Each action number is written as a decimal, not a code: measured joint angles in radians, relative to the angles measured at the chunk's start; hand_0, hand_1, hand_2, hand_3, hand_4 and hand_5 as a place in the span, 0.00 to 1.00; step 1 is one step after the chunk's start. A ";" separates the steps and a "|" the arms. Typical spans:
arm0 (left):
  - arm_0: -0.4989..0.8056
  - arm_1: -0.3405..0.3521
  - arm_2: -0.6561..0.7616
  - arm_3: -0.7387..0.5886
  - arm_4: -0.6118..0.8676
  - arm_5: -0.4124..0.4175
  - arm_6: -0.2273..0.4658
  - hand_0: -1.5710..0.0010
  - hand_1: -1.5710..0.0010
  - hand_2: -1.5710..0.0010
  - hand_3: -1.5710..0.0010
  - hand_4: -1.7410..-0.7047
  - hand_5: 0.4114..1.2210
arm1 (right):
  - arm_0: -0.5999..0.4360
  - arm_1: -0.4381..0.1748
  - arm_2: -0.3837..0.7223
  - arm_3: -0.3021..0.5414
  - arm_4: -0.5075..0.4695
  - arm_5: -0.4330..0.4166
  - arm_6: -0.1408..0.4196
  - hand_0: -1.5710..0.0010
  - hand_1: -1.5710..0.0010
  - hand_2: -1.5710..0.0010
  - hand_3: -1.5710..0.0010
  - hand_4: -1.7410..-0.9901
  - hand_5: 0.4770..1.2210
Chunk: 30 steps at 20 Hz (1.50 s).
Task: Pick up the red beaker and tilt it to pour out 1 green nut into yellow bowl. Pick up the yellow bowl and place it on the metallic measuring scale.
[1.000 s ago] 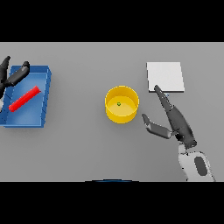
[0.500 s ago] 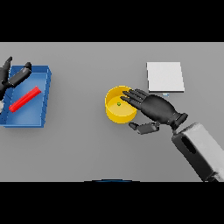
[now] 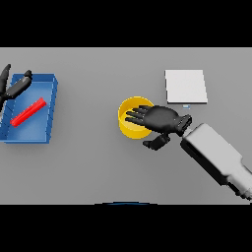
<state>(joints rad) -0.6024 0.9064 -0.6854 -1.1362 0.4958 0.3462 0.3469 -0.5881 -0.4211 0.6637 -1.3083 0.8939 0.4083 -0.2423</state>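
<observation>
One right hand (image 3: 160, 119), fingers straight and holding nothing, over the yellow bowl (image 3: 129, 123).

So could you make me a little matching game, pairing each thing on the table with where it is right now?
Things:
1. red beaker
2. yellow bowl
3. measuring scale
4. left hand

Places:
A. under the right hand
B. lying in the blue tray
C. at the tray's far left corner
D. beyond the bowl, to the right

Pairs: 1-B, 2-A, 3-D, 4-C
</observation>
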 measured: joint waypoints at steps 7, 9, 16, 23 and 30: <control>0.008 0.014 0.005 -0.013 0.009 -0.003 0.001 1.00 1.00 1.00 1.00 0.99 0.34 | -0.080 0.028 0.059 0.107 0.044 0.053 0.004 1.00 1.00 1.00 1.00 0.61 0.35; 0.016 0.007 0.000 -0.014 0.005 0.003 -0.002 1.00 1.00 1.00 1.00 0.99 0.34 | -0.097 0.048 0.062 0.124 0.042 0.071 0.023 1.00 1.00 1.00 1.00 0.59 0.37; 0.013 0.016 0.014 -0.006 0.018 -0.015 -0.016 1.00 1.00 1.00 1.00 0.99 0.35 | -0.093 0.066 0.053 0.155 0.029 0.096 0.044 0.52 0.56 0.70 0.78 0.38 0.70; 0.016 0.014 0.014 -0.025 0.019 0.002 -0.014 1.00 1.00 1.00 1.00 0.98 0.35 | -0.100 0.057 0.064 0.146 0.022 0.068 0.011 0.11 0.12 0.22 0.29 0.09 0.94; 0.012 0.034 0.011 -0.036 0.018 -0.012 -0.004 1.00 1.00 1.00 1.00 0.99 0.35 | -0.106 0.050 0.042 0.140 -0.002 0.057 0.007 0.02 0.02 0.16 0.16 0.02 0.99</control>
<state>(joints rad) -0.5904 0.9400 -0.6743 -1.1719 0.5134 0.3343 0.3431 -0.6941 -0.3706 0.7056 -1.1683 0.8919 0.4649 -0.2351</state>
